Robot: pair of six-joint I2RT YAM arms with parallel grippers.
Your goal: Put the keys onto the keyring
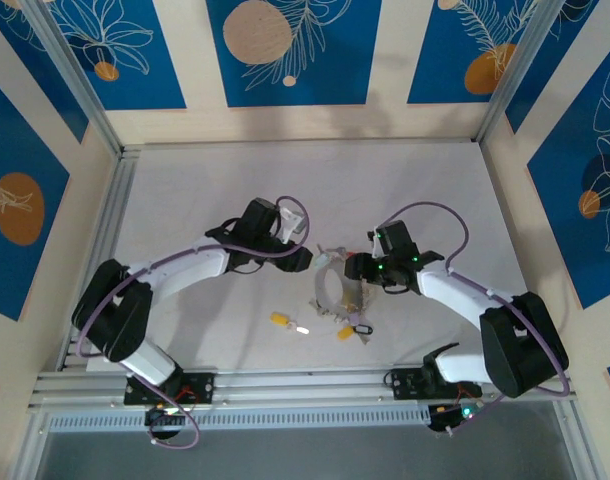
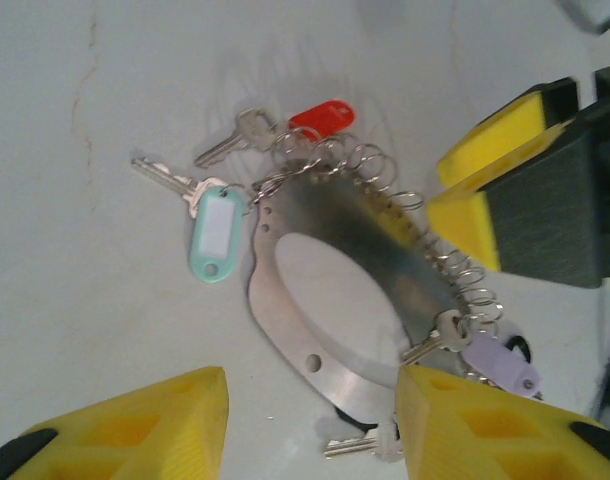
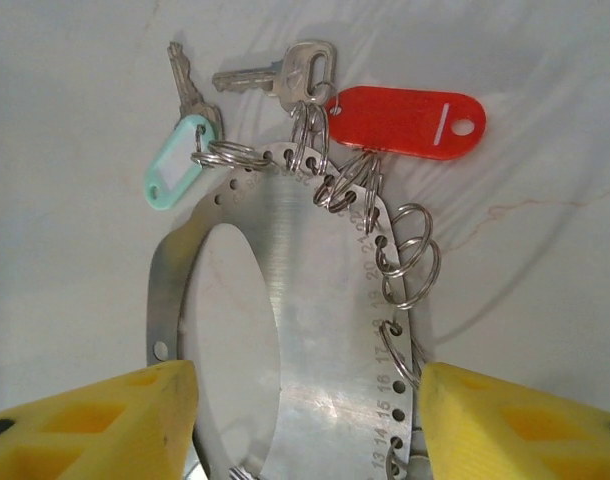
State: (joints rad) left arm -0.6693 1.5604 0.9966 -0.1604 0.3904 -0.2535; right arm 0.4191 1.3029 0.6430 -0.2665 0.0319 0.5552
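1. The keyring (image 3: 315,300) is seen as a flat grey metal crescent with a large oval opening. It lies on the white bench (image 1: 185,200), mid-bench between the two arms.
2. Small numbered holes run along its wide edge, and split rings (image 3: 410,265) hang from several of them.
3. The red-tag key (image 3: 410,122) is hooked on at the far end of the keyring through a split ring. The key and tag lie flat on the bench.
4. The teal-tag key (image 3: 177,160) is hooked on just beside it, fanned out to the other side.
5. The lilac-tag key (image 2: 500,362) is attached further along the ringed edge.
6. One yellow-tag key (image 1: 281,320) lies loose on the bench, near the keyring but apart from it. Another yellow-tag key (image 1: 343,333) and a black-tag key (image 1: 363,328) lie near the keyring's near end. Whether those two are attached cannot be told.
7. The left end effector (image 2: 312,430) has its fingers spread apart raised beside the far end of the keyring, and nothing is gripped.
8. The right end effector (image 3: 307,420) has its fingers spread apart, one on each side of the crescent. Contact with the metal cannot be told.
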